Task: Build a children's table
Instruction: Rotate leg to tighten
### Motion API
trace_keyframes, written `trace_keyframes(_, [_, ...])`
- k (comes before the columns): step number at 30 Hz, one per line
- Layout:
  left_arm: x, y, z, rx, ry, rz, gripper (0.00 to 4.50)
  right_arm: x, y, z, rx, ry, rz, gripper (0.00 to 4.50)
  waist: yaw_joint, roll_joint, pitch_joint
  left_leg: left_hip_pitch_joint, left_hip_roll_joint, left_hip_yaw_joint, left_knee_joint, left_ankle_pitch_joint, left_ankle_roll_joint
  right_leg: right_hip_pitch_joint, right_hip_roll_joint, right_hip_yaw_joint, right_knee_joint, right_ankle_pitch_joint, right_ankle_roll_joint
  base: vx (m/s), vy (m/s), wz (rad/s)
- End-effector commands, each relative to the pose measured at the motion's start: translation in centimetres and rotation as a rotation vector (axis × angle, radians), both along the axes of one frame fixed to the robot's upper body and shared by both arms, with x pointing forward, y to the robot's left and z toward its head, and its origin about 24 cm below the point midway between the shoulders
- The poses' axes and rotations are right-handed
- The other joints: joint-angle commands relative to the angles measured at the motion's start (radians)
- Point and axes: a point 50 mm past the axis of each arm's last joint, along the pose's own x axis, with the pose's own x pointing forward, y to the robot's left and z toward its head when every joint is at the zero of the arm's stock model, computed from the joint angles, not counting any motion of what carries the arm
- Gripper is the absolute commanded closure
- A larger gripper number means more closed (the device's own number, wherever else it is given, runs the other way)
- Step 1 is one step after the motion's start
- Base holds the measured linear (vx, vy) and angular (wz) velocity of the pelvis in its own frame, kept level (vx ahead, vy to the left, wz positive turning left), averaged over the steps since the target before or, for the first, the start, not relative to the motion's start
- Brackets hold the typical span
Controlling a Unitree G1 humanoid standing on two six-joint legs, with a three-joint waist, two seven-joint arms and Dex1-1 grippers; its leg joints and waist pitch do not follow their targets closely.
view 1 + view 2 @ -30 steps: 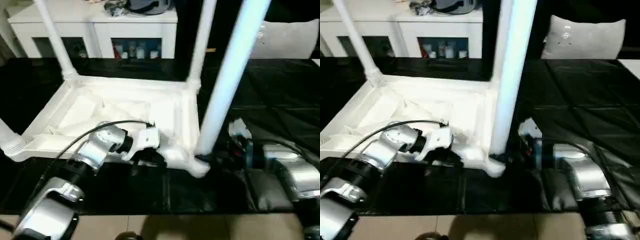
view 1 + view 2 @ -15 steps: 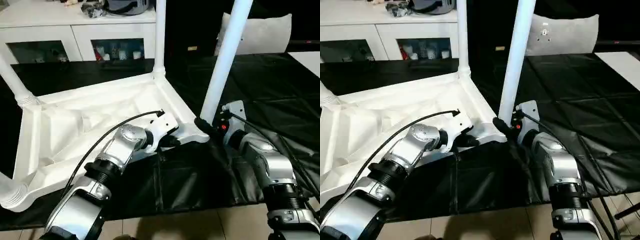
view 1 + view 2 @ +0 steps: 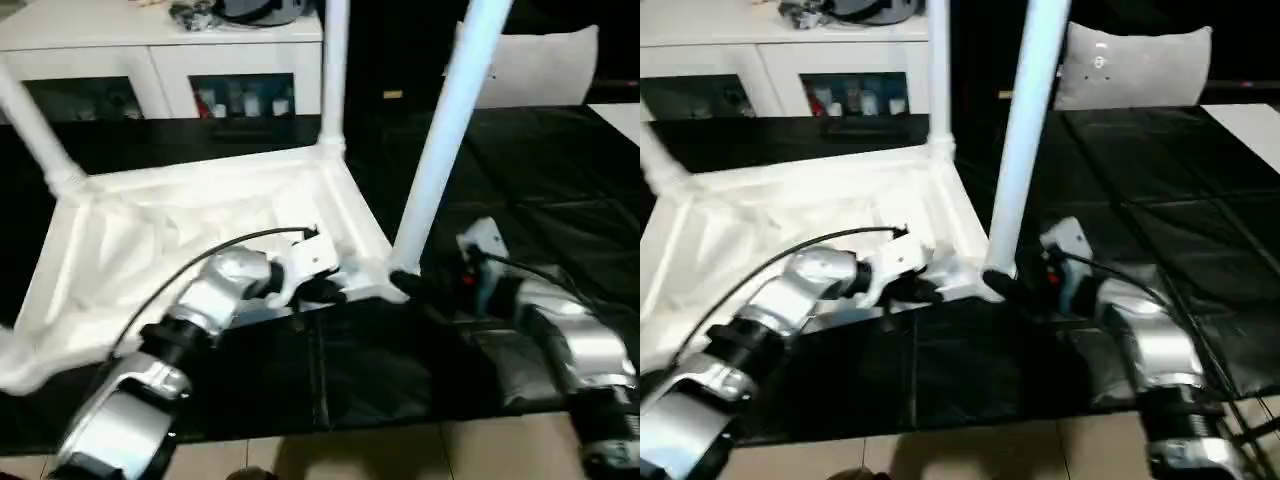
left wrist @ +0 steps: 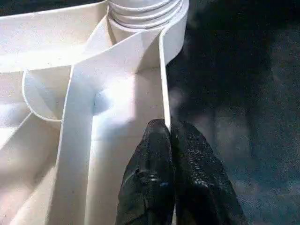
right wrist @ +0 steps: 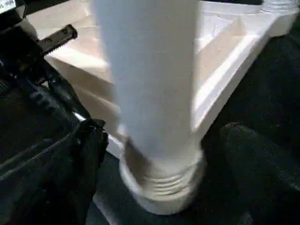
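The white plastic children's table point(image 3: 190, 235) lay upside down on a black quilted mat point(image 3: 560, 190) that covered the counter, its ribbed underside facing up. Legs stood up from its corner sockets; the nearest long white round leg point(image 3: 440, 150) rose between the two arms and hid part of the scene behind it. Behind the mat stood a low white cabinet point(image 3: 170, 60) with glass doors, some dark objects on its top, and a pale cushion point(image 3: 550, 65) leaned further to the right.

The left arm reached forward over the near edge of the table. The left end effector point(image 4: 169, 136) was clenched on the thin white side wall point(image 4: 164, 84) of the table top, one black finger on each side of it, close to the corner socket.

The right arm lay low over the mat. The right end effector point(image 5: 161, 154) was released, its black fingers point(image 5: 84, 154) standing apart on both sides of the leg's base, around the threaded collar point(image 5: 164, 183), not pressing it.
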Motion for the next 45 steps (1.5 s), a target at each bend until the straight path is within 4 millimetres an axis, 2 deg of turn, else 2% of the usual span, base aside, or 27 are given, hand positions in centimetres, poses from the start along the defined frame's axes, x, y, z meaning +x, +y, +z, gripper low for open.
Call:
trace_keyframes(1, [-0.8,-0.1,-0.2,0.043,0.007,-0.140,4.50,-0.6,0.1,0.7,0.002,-0.020,0.121,0.24,0.007,-0.010,-0.061,0.017,0.069,-0.029,-0.060,-0.231,0.064,0.042,-0.085,0.046,-0.073,-0.264,-0.213,0.000,0.000,0.00])
trace_keyframes(2, [-1.2,0.3,-0.3,0.069,0.017,-0.202,4.50,-1.0,0.0,0.9,-0.007,-0.015,0.195,0.24,0.010,-0.009,-0.061,0.017,0.071,-0.029,-0.061,-0.232,0.066,0.042,-0.085,0.047,-0.072,-0.266,-0.210,0.000,0.000,0.00])
trace_keyframes(4, [-1.3,0.5,-0.3,0.078,0.019,-0.230,4.50,-1.2,-0.1,0.9,-0.013,-0.013,0.220,0.24,0.017,-0.009,-0.062,0.017,0.073,-0.028,-0.061,-0.223,0.066,0.040,-0.084,0.048,-0.068,-0.243,-0.215,0.000,0.000,0.00])
trace_keyframes(7, [-1.6,0.7,-0.2,0.093,0.022,-0.282,4.50,-1.4,-0.2,0.9,-0.014,0.008,0.272,0.24,0.025,-0.009,-0.061,0.019,0.074,-0.028,-0.062,-0.229,0.060,0.039,-0.086,0.048,-0.069,-0.256,-0.218,0.000,0.000,0.00])
trace_keyframes(8, [-1.7,0.8,-0.1,0.099,0.021,-0.303,4.50,-1.5,-0.2,0.9,-0.012,0.020,0.290,0.49,0.027,-0.008,-0.062,0.019,0.073,-0.028,-0.061,-0.230,0.060,0.039,-0.086,0.048,-0.068,-0.257,-0.218,0.000,0.000,0.00])
trace_keyframes(12, [-2.0,0.9,0.0,0.115,0.020,-0.367,4.50,-1.9,-0.1,0.8,-0.011,0.069,0.373,0.71,0.032,-0.008,-0.062,0.020,0.075,-0.028,-0.062,-0.227,0.058,0.039,-0.085,0.048,-0.065,-0.240,-0.226,0.000,0.000,0.00])
trace_keyframes(13, [-2.0,0.9,0.0,0.114,0.019,-0.379,4.50,-2.0,0.0,0.8,-0.011,0.079,0.398,0.98,0.035,-0.016,-0.062,0.020,0.075,-0.028,-0.061,-0.224,0.060,0.040,-0.087,0.048,-0.063,-0.245,-0.226,0.000,0.000,0.00])
trace_keyframes(16, [-2.1,0.8,0.0,0.108,0.017,-0.396,4.50,-2.2,0.4,0.6,-0.005,0.106,0.444,1.03,0.040,-0.014,-0.063,0.020,0.075,-0.027,-0.060,-0.218,0.060,0.039,-0.088,0.049,-0.065,-0.259,-0.221,0.000,0.000,0.00])
trace_keyframes(19, [-2.0,0.7,0.1,0.104,0.013,-0.402,4.50,-2.3,0.6,0.5,-0.001,0.120,0.468,1.46,0.047,-0.013,-0.063,0.022,0.077,-0.027,-0.060,-0.218,0.054,0.037,-0.088,0.049,-0.065,-0.258,-0.218,0.000,0.000,0.00])
trace_keyframes(23, [-2.1,0.4,0.1,0.090,0.014,-0.412,4.50,-2.3,1.0,0.3,0.005,0.119,0.475,1.62,0.048,-0.014,-0.064,0.021,0.076,-0.027,-0.060,-0.213,0.051,0.037,-0.088,0.049,-0.063,-0.255,-0.216,0.000,0.000,0.00])
trace_keyframes(29, [-2.1,0.5,0.0,0.079,0.024,-0.404,4.50,-2.6,1.1,0.4,0.039,0.145,0.492,2.22,0.049,-0.016,-0.064,0.020,0.075,-0.027,-0.059,-0.204,0.056,0.038,-0.087,0.049,-0.063,-0.247,-0.217,0.000,0.000,0.00])
trace_keyframes(32, [-2.1,0.4,-0.1,0.060,0.035,-0.379,4.50,-2.8,1.3,0.5,0.083,0.157,0.482,2.35,0.050,-0.018,-0.064,0.020,0.075,-0.027,-0.059,-0.201,0.056,0.040,-0.088,0.049,-0.062,-0.257,-0.212,0.000,0.000,0.00])
trace_keyframes(35, [-1.5,-0.3,-0.2,0.006,0.061,-0.200,4.50,-2.4,2.3,0.1,0.103,0.158,0.341,2.40,0.049,-0.018,-0.060,0.021,0.076,-0.027,-0.061,-0.206,0.051,0.036,-0.088,0.050,-0.064,-0.282,-0.207,0.000,0.000,0.00])
trace_keyframes(36, [-1.4,-0.5,-0.2,-0.005,0.067,-0.165,4.50,-2.2,2.6,-0.2,0.088,0.155,0.295,2.41,0.045,-0.019,-0.058,0.021,0.073,-0.028,-0.063,-0.220,0.038,0.035,-0.089,0.050,-0.068,-0.323,-0.200,0.000,0.000,0.00])
trace_keyframes(37, [-1.4,-0.6,-0.2,-0.010,0.071,-0.143,4.50,-2.0,2.7,-0.3,0.080,0.153,0.267,2.41,0.038,-0.017,-0.054,0.023,0.070,-0.031,-0.064,-0.254,0.022,0.032,-0.091,0.049,-0.077,-0.400,-0.182,0.000,0.000,0.00])
trace_keyframes(39, [-1.1,-1.3,-0.2,-0.047,0.067,-0.064,4.50,-0.9,3.3,-0.7,0.075,0.151,0.117,2.43,0.032,-0.017,-0.049,0.028,0.068,-0.034,-0.066,-0.298,0.005,0.027,-0.092,0.049,-0.088,-0.492,-0.152,0.000,0.000,0.00])
trace_keyframes(42, [-0.7,-2.2,-0.3,-0.082,0.072,0.042,4.50,0.5,3.8,-1.3,0.062,0.163,-0.083,2.45,0.005,-0.018,-0.047,0.027,0.063,-0.042,-0.069,-0.340,-0.021,0.025,-0.091,0.043,-0.092,-0.560,-0.129,0.000,0.000,0.00])
trace_keyframes(43, [-0.5,-2.6,-0.3,-0.087,0.067,0.103,4.50,0.9,4.0,-1.5,0.042,0.171,-0.155,2.45,-0.014,-0.017,-0.047,0.026,0.061,-0.045,-0.068,-0.356,-0.024,0.024,-0.089,0.042,-0.097,-0.576,-0.113,0.000,0.000,0.00])
trace_keyframes(45, [-0.1,-3.5,-0.2,-0.103,0.065,0.207,4.50,1.5,4.6,-1.7,0.025,0.167,-0.259,2.45,-0.029,-0.016,-0.048,0.028,0.060,-0.044,-0.067,-0.364,-0.024,0.020,-0.086,0.043,-0.098,-0.560,-0.118,0.000,0.000,0.00])
